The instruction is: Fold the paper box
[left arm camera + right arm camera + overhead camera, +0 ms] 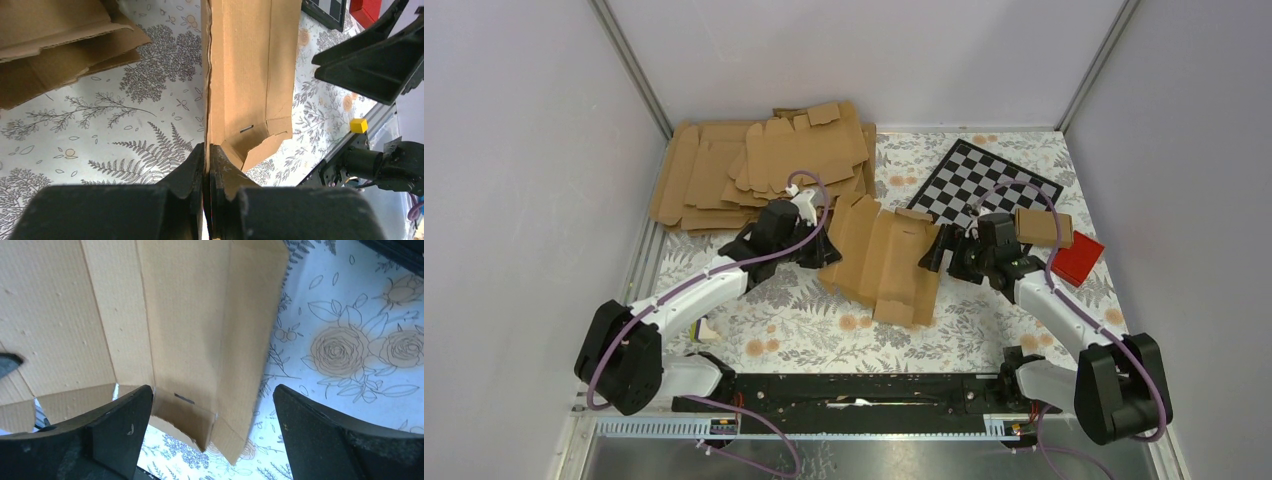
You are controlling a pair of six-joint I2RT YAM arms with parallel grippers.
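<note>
The paper box (882, 262) is a flat brown die-cut sheet with creases and tabbed flaps, lying in the middle of the floral table. My left gripper (825, 246) is shut on its left edge. In the left wrist view the card (245, 65) runs up from between the pinched jaws of that gripper (206, 150), standing on edge there. My right gripper (938, 250) is at the sheet's right edge, open. In the right wrist view its fingers (212, 390) stand wide apart on either side of a folded-up flap of the box (175, 315), not touching it.
A thick stack of brown card sheets (754, 165) lies at the back left. A checkerboard (984, 185) sits at the back right, with a small folded brown carton (1042, 226) and a red block (1077, 257) by it. Walls close three sides.
</note>
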